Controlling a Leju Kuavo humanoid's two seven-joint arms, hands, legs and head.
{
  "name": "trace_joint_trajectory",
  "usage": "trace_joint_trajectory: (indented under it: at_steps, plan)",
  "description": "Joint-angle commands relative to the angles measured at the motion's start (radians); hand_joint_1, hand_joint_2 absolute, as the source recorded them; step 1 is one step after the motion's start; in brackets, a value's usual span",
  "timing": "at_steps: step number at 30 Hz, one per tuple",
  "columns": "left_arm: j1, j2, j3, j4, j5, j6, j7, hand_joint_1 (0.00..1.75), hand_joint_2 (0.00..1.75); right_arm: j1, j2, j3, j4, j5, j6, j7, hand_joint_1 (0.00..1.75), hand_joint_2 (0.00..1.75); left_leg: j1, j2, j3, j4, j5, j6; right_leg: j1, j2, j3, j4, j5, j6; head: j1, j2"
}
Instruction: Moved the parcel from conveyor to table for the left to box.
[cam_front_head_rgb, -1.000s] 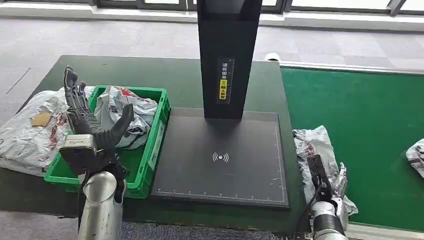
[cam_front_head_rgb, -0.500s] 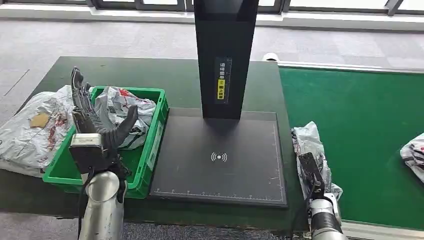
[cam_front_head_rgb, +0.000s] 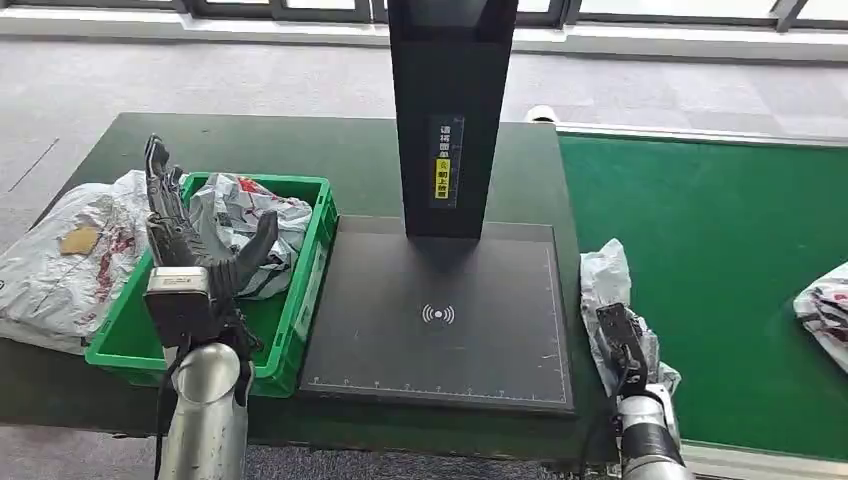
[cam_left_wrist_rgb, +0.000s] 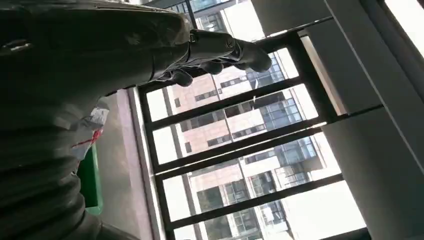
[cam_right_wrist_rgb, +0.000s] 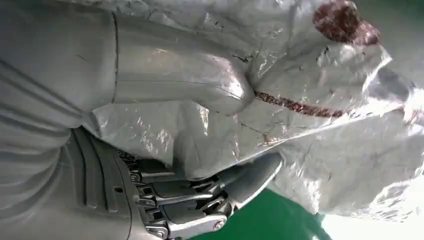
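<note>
The crumpled grey plastic mailer parcel (cam_front_head_rgb: 607, 300) with dark red print sits at the left edge of the green conveyor belt (cam_front_head_rgb: 720, 260), just beside the dark table (cam_front_head_rgb: 300, 160). The right hand (cam_front_head_rgb: 625, 345) grips its near end, thumb across the wrinkled film.

The left hand (cam_front_head_rgb: 190, 250) showed black segmented fingers above a grey boxy wrist block, on a smooth silver tubular forearm with a thin black cable alongside. The right hand (cam_right_wrist_rgb: 165, 150) was pale grey, ribbed cover, small screws at its finger bases.
</note>
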Motion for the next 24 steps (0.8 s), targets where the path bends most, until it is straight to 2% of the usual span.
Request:
trace_joint_trajectory:
  at_steps: [1, 10, 13, 17, 20, 24]
  plan:
    - [0.008, 0.003, 0.017, 0.037, -0.006, 0.004, 0.007, 0.0, 1.75, -0.004, -0.008, 0.101, 0.041, -0.02, 0.014, 0.009, 1.75, 1.75, 0.001, -0.001, 0.003, -0.003, 0.0, -0.002, 0.002, -0.002, 0.004, -0.003, 0.0, -0.001, 0.0, 0.0]
    - [0.015, 0.002, 0.016, 0.028, -0.013, 0.006, 0.011, 0.0, 1.75, -0.003, -0.013, 0.143, 0.034, -0.062, 0.009, 0.013, 1.75, 1.75, 0.001, -0.001, 0.003, -0.002, -0.003, -0.004, 0.001, -0.001, 0.003, -0.002, -0.002, -0.003, 0.0, 0.0]
    - [0.034, -0.002, 0.023, 0.005, -0.018, 0.012, 0.014, 0.0, 1.75, -0.002, 0.001, 0.145, 0.002, -0.117, -0.015, -0.054, 1.75, 1.75, 0.002, -0.001, 0.004, -0.003, -0.003, -0.004, 0.001, -0.001, 0.004, -0.003, -0.003, -0.004, 0.0, 0.0]
    - [0.062, -0.001, 0.028, -0.023, -0.02, 0.016, 0.011, 0.0, 1.75, 0.033, 0.058, 0.154, -0.177, -0.26, -0.044, -0.195, 1.75, 1.75, 0.002, 0.001, 0.006, -0.004, -0.004, -0.006, 0.002, 0.001, 0.005, -0.003, -0.004, -0.005, 0.0, 0.0]
    - [0.065, -0.001, 0.028, -0.025, -0.02, 0.015, 0.011, 0.0, 1.75, 0.051, 0.068, 0.171, -0.226, -0.268, -0.034, -0.182, 1.75, 1.75, 0.001, 0.0, 0.001, -0.004, -0.004, -0.005, 0.001, 0.0, 0.0, 0.0, -0.004, -0.006, 0.0, 0.0]
    - [0.063, -0.002, 0.027, -0.025, -0.02, 0.015, 0.011, 0.0, 1.75, 0.055, 0.066, 0.172, -0.227, -0.268, -0.033, -0.182, 1.75, 1.75, 0.002, 0.0, 0.003, -0.005, -0.004, -0.006, 0.002, 0.0, 0.001, -0.001, -0.005, -0.006, 0.0, 0.0]
